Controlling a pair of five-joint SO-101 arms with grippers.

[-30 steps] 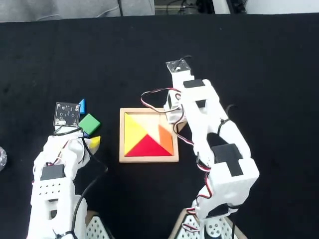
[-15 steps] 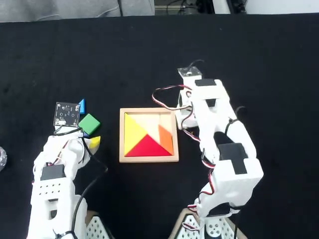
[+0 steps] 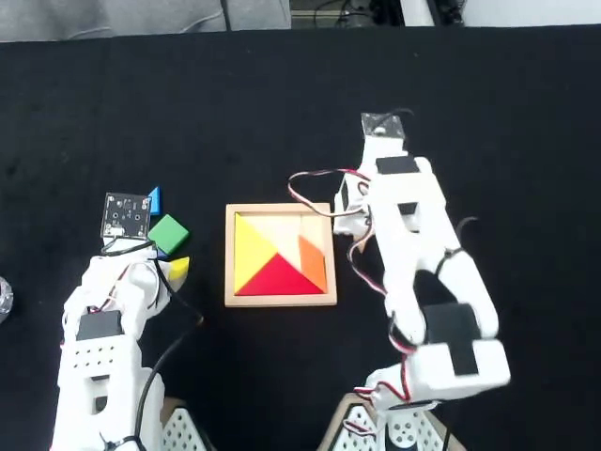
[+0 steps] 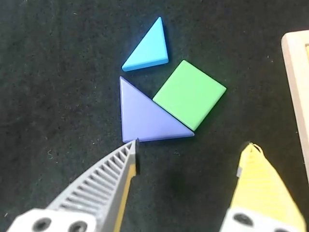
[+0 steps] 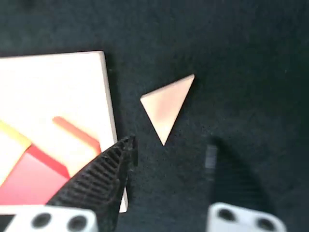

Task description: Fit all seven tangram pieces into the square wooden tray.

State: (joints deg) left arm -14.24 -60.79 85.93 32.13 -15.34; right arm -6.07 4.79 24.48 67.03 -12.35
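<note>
Left gripper (image 4: 190, 147): I read it wide open, empty, near purple triangle (image 4: 142, 116), green square (image 4: 189, 94) and blue triangle (image 4: 147, 48), 9 o'clock of tray (image 3: 280, 301) | right gripper (image 5: 169, 150): wide open, empty, by pink triangle (image 5: 166, 104) off tray's 3 o'clock edge.

Surroundings of the workspace.
Black tabletop (image 3: 507, 85) throughout; grey fabric (image 3: 113, 17) lies beyond its far edge; a small shiny object (image 3: 4, 299) sits at one side.

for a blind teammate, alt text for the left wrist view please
The open left gripper faces a purple triangle whose long edge touches a green square on the black table; a light blue triangle lies apart, and an edge of the wooden tray shows.
</note>
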